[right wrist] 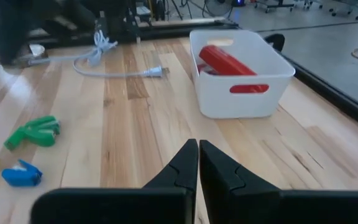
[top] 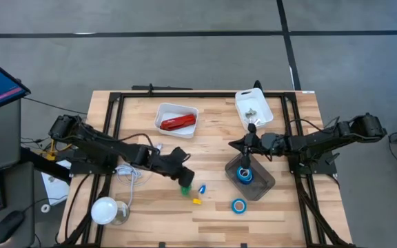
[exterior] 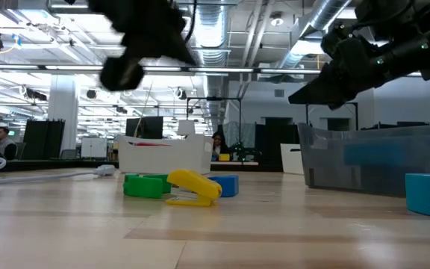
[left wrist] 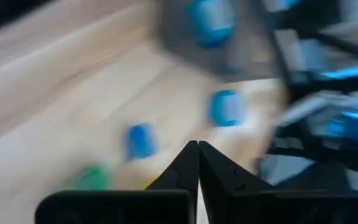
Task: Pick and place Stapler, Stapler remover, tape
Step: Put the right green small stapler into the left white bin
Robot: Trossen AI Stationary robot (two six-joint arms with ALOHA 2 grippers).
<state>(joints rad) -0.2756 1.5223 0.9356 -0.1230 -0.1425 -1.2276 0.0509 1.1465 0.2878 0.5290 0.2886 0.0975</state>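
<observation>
The red stapler lies inside a white bin at the table's far side and also shows in the right wrist view. One blue tape roll sits in a grey bin. Another tape roll lies flat on the table near that bin. My left gripper is shut and is moving well above the table, near a small green piece. My right gripper is shut and points left, past the far-left corner of the grey bin. In the low view both grippers are clear of the table.
A small blue piece and a yellow piece lie beside the green one. A second white bin stands at the far right. A white cable and a round white object lie at the left.
</observation>
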